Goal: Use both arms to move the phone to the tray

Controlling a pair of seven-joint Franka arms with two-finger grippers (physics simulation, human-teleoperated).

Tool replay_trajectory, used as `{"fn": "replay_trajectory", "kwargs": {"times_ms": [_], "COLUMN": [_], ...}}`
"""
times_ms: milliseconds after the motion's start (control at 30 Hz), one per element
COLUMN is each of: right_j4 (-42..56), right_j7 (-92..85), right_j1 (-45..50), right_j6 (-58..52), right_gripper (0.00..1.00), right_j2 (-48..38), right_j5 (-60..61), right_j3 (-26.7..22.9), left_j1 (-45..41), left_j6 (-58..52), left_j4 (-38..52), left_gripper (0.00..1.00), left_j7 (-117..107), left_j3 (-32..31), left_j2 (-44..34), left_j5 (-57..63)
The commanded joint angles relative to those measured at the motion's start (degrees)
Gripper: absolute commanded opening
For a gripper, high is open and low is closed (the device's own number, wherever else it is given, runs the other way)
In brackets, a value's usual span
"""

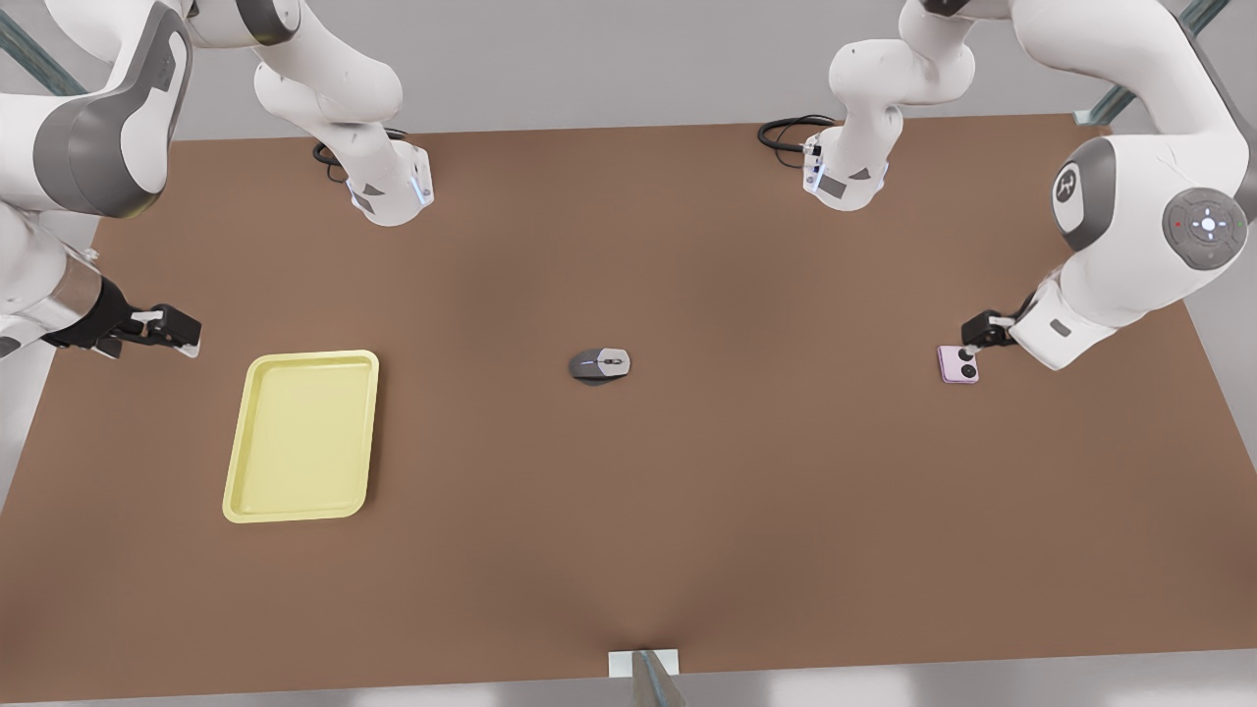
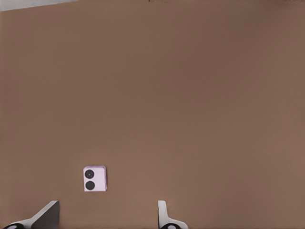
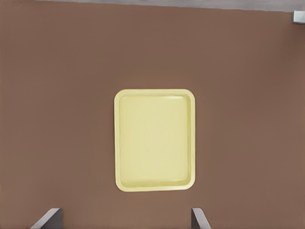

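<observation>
Front view: phone [image 1: 958,364] flat just beside left claw [image 1: 974,337], fingers spread.

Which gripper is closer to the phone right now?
Left. The left gripper hovers right beside the phone, fingers open. The right gripper waits across the table, beyond the mouse, next to the tray, also open.

On the desk [image 1: 628,550] you find the tray [image 1: 301,436] at the frame's left, the mouse [image 1: 600,364] at centre, and the phone [image 1: 958,364] at the right. Your left tool [image 1: 972,339] sits just above the phone; your right tool [image 1: 182,334] lies upper left of the tray.
</observation>
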Motion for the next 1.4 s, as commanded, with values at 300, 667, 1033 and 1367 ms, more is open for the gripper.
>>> {"fn": "replay_trajectory", "kwargs": {"times_ms": [300,667,1033,1367], "right_j4": [0.0,-0.2,-0.1,-0.1], "right_j7": [-1.3,-1.3,-1.4,-1.4], "right_j1": [0.0,0.2,0.0,0.1], "right_j6": [0.6,0.3,0.3,0.3], "right_gripper": [1.00,1.00,1.00,1.00], "right_j2": [-0.2,-0.2,-0.2,-0.2], "right_j5": [0.0,0.0,-0.1,-0.1], "right_j3": [0.0,0.0,0.0,0.0], "left_j1": [-0.1,0.2,0.5,1.1], "left_j6": [41.4,62.4,71.0,71.0], "left_j4": [-37.6,-51.5,-52.4,-54.5], "left_gripper": [1.00,1.00,1.00,1.00], "left_j7": [10.3,22.6,27.7,27.5], "left_j3": [9.5,16.3,17.7,17.7], "left_j2": [-2.5,2.9,11.7,12.3], "left_j5": [-0.4,-0.4,-0.5,-0.7]}}
